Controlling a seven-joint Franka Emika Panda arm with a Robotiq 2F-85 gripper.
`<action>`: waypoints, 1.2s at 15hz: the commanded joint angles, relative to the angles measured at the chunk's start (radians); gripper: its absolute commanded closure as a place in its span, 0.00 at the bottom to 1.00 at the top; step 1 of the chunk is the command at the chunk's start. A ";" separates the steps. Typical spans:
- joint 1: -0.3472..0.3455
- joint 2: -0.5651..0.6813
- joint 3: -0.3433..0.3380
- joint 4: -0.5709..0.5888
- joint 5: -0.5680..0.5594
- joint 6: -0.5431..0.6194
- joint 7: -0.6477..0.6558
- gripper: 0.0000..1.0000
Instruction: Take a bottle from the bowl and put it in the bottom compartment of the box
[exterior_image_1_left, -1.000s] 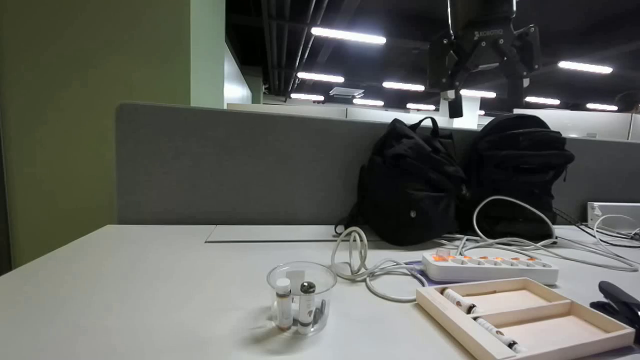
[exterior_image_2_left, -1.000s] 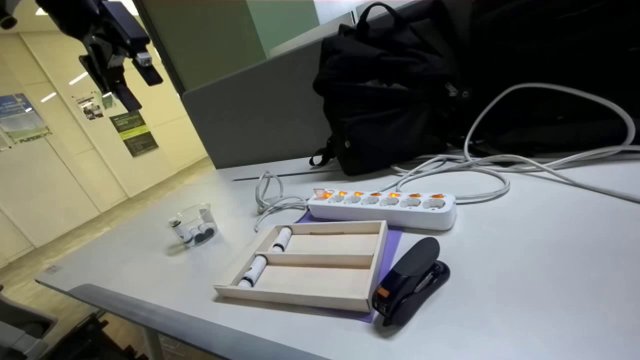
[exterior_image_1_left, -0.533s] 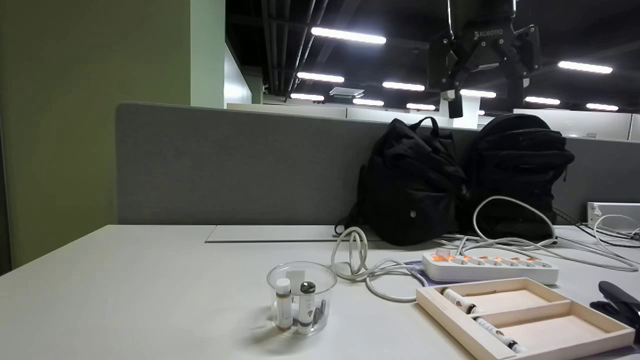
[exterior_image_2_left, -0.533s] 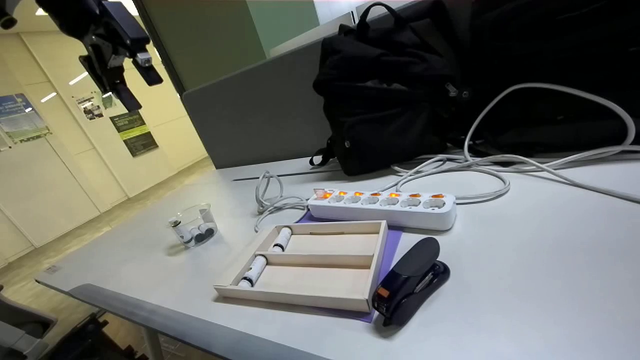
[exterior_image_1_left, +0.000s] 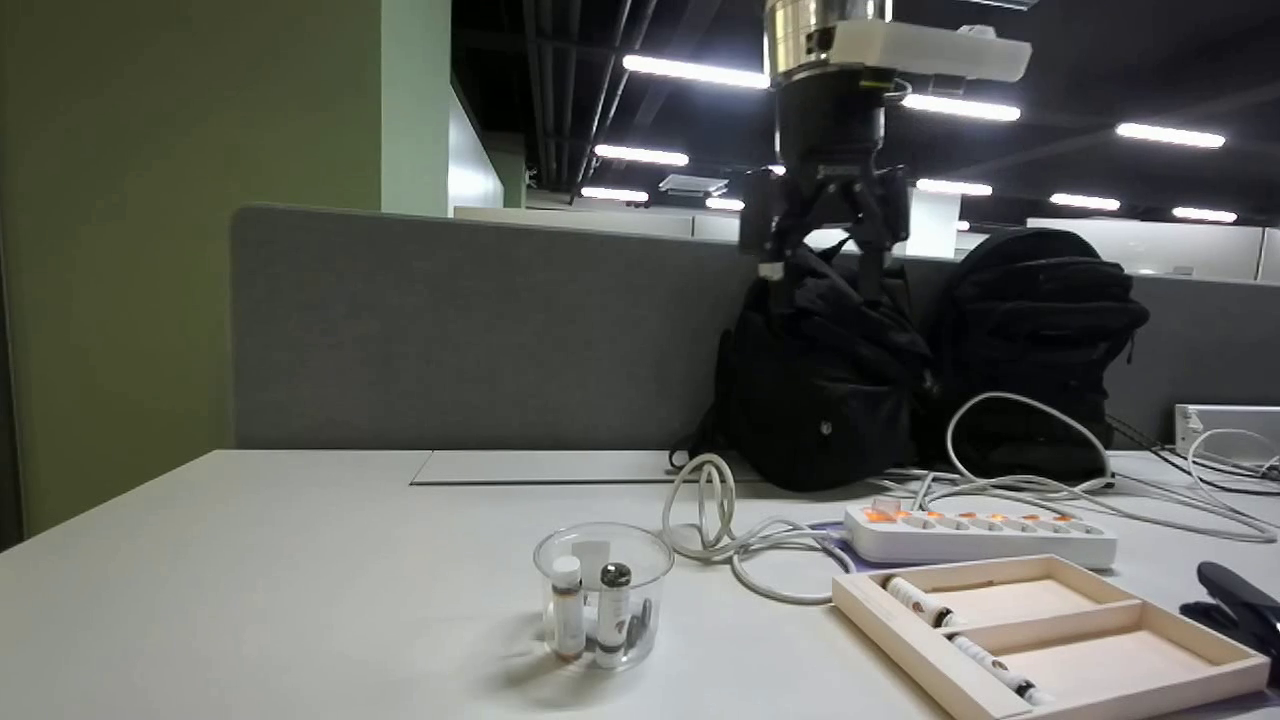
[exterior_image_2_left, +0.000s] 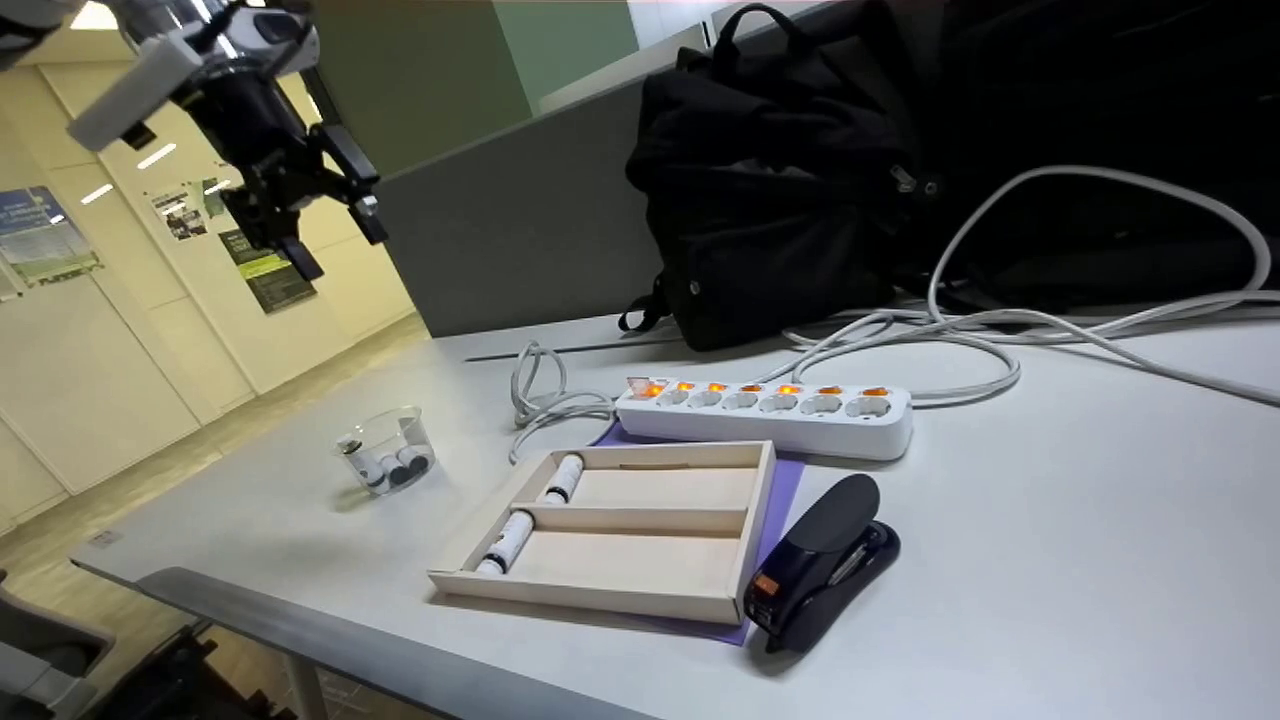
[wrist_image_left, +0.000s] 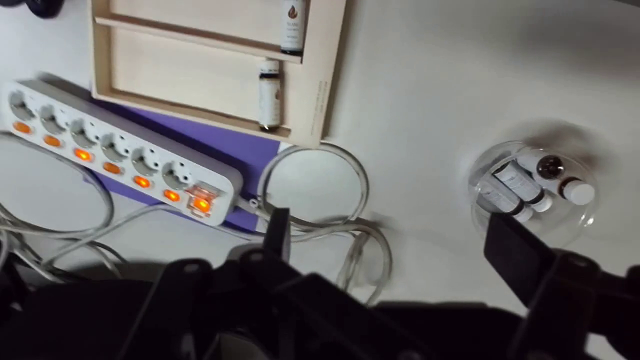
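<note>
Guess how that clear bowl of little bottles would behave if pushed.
The bowl looks like thin clear plastic, so it's probably light and somewhat flexible. Its sides narrow toward the base, so a high push might tip it. The bottles inside are rounded and sit at different angles, so they'd likely shift.

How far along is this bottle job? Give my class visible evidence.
Possibly done: two bottles lie in the box, one per compartment; who placed them isn't shown. In hand: nothing; the gripper hangs open above the table. Left: several bottles sit in the bowl; one must be grasped and put in the bottom compartment.
</note>
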 joint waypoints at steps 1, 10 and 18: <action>0.063 0.224 -0.002 0.166 -0.076 0.007 -0.082 0.00; 0.153 0.384 -0.015 0.268 -0.005 -0.016 -0.243 0.00; 0.189 0.531 -0.033 0.323 -0.098 0.057 -0.258 0.00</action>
